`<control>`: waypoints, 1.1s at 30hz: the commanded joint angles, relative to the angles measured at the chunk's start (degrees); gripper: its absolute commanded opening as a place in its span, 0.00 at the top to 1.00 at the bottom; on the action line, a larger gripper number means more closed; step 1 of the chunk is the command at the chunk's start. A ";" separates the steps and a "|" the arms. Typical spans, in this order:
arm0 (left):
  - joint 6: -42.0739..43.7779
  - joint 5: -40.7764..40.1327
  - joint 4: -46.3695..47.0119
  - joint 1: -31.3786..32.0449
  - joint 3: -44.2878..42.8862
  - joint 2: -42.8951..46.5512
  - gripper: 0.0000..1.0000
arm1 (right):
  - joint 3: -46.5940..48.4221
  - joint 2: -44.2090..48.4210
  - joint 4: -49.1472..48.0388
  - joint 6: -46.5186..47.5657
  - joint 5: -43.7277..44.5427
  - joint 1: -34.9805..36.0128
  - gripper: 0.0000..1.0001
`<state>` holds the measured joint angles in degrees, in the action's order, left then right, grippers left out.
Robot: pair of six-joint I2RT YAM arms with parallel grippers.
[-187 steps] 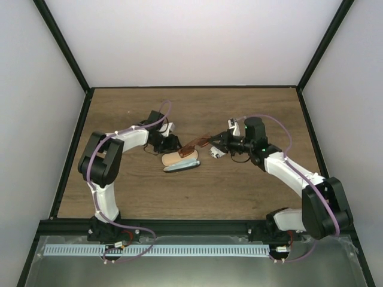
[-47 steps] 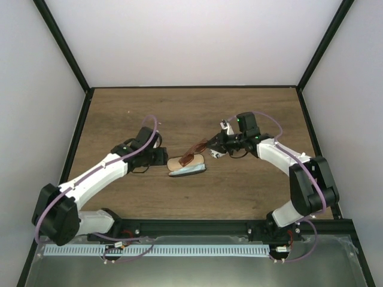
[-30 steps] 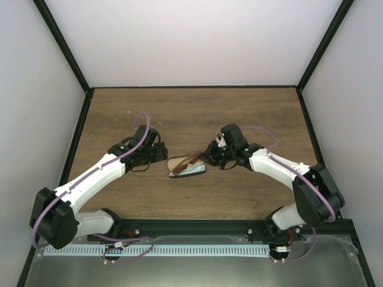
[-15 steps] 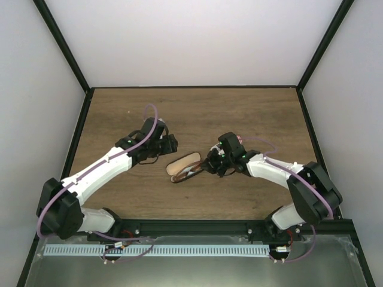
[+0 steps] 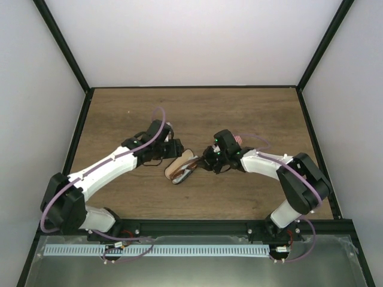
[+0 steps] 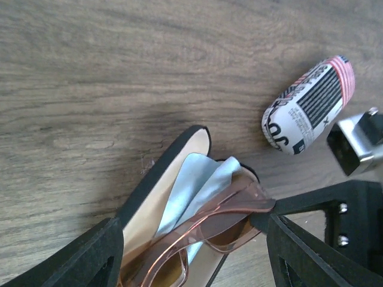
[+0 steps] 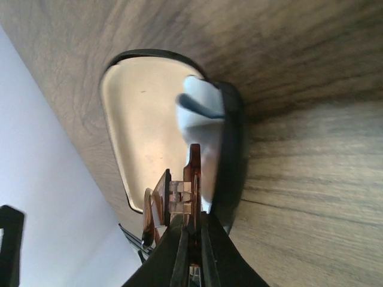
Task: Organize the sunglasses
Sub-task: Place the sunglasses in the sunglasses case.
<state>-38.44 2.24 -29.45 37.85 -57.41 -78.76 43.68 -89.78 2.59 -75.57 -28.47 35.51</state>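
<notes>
The sunglasses (image 6: 206,230), with a thin reddish-brown frame and amber lenses, lie slanted inside an open tan-lined case (image 6: 157,194) on a folded light blue cloth (image 6: 192,182). My right gripper (image 7: 191,242) is shut on the right end of the sunglasses (image 7: 192,170), just over the case's dark rim (image 7: 230,149). In the top view the right gripper (image 5: 204,165) sits at the case's (image 5: 172,167) right end. My left gripper (image 5: 170,153) hovers at the case's upper left. Its jaws stand open, one finger on each side of the case, touching nothing; in the wrist view the left gripper (image 6: 197,263) is low in frame.
A red-and-white striped can (image 6: 308,104) lies on the wooden table (image 5: 131,113) just right of the open case; the striped can (image 5: 237,139) is partly hidden by the right arm. Dark rails edge the table on all sides.
My right gripper has moved left and down, lowering the sunglasses into the open case. The left gripper has come right, closer to the case, and the case has turned slightly.
</notes>
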 commanded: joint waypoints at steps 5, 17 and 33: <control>1.57 1.23 2.09 0.72 -0.31 -2.90 0.32 | 7.15 -0.91 3.59 9.93 -0.55 0.30 0.99; 1.25 1.40 4.23 1.34 -2.19 -6.07 0.32 | 9.52 -1.59 10.33 16.32 -6.37 -1.32 0.99; 3.89 6.05 5.86 3.38 -1.44 -13.68 0.32 | 6.51 -4.50 10.38 17.67 -8.10 -2.90 0.99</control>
<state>-35.86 6.07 -25.08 39.99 -58.08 -91.33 50.17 -92.79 13.30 -59.75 -35.68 33.52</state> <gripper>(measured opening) 0.683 0.033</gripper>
